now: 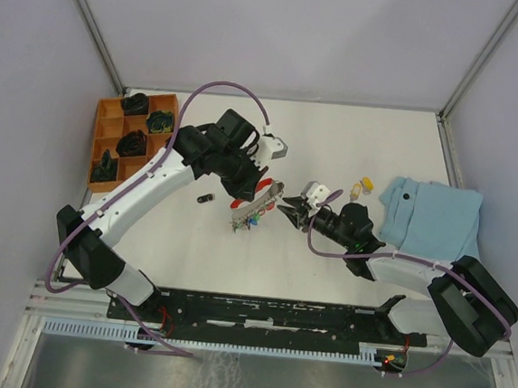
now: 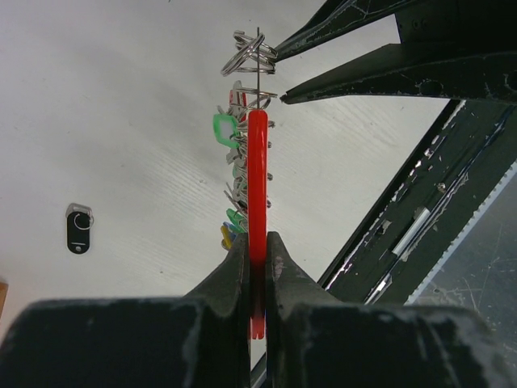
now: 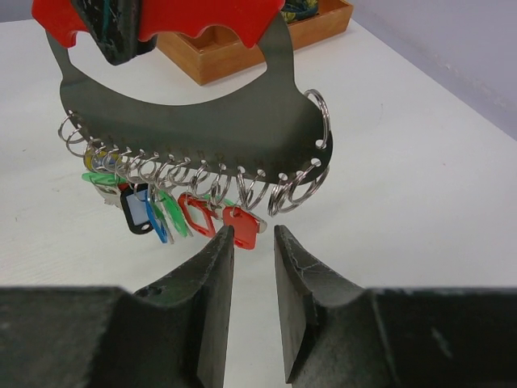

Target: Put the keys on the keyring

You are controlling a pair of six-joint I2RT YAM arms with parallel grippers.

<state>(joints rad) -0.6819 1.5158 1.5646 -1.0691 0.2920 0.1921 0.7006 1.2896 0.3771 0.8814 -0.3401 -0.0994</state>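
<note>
The keyring (image 3: 194,121) is a curved grey metal plate with a red grip on top and a row of split rings along its lower edge. It hangs above the table. My left gripper (image 2: 257,242) is shut on the red grip (image 2: 257,170). Keys with red (image 3: 242,226), green (image 3: 174,214) and blue (image 3: 157,222) tags dangle from the rings. My right gripper (image 3: 252,234) is open and holds nothing. Its fingertips sit just below the red-tagged key, near the bare rings (image 3: 295,190) at the plate's right end. In the top view the keyring (image 1: 256,207) hangs between both grippers.
A flat black key tag with a small metal ring lies on the table left of the keyring. An orange compartment tray (image 1: 108,126) stands at the back left. A folded blue cloth (image 1: 429,218) lies on the right, with a small yellow object (image 1: 364,183) beside it.
</note>
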